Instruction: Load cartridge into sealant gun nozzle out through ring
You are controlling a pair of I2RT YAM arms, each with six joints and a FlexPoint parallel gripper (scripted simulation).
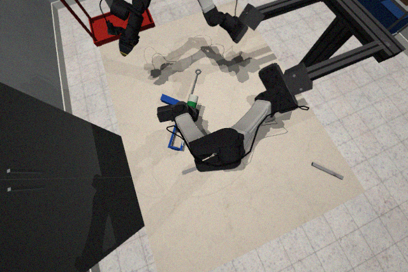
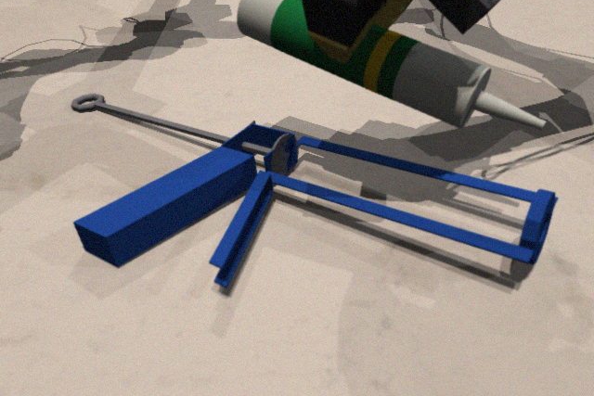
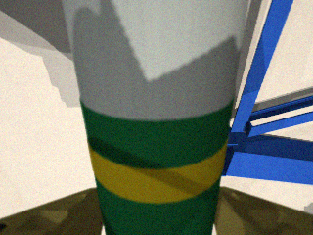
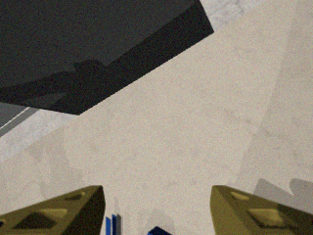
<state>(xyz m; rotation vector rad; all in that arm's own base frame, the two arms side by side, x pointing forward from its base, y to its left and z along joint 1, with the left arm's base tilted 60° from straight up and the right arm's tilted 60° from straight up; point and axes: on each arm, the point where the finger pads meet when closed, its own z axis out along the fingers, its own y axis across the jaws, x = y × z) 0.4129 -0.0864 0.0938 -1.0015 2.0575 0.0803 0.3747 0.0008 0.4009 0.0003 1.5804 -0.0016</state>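
My left gripper [image 2: 357, 44] [image 3: 157, 196] is shut on the cartridge [image 1: 191, 103] [image 2: 294, 27] [image 3: 156, 147], a grey-white tube with green and yellow bands. It holds it in the air above the far side of the gun, tilted, its nozzle [image 2: 510, 108] low and toward the gun's front-ring end. The blue gun [image 1: 168, 99] [image 2: 167, 198] lies on the table, its cradle without a cartridge. Its plunger rod [image 1: 194, 83] [image 2: 162, 124] sticks far out behind, the disc [image 2: 281, 157] at the cradle's rear. I cannot make out the thumb plate. The front ring [image 2: 539, 223] is unobstructed. My right gripper [image 1: 123, 53] [image 4: 156, 195] is open and empty, well away.
A dark cabinet [image 1: 59, 150] [image 4: 98, 49] stands along one side of the table. A red cart [image 1: 122, 27] is behind the right arm. A grey bar [image 1: 326, 170] lies at the far side; another grey bar [image 1: 189, 171] shows partly under the left arm.
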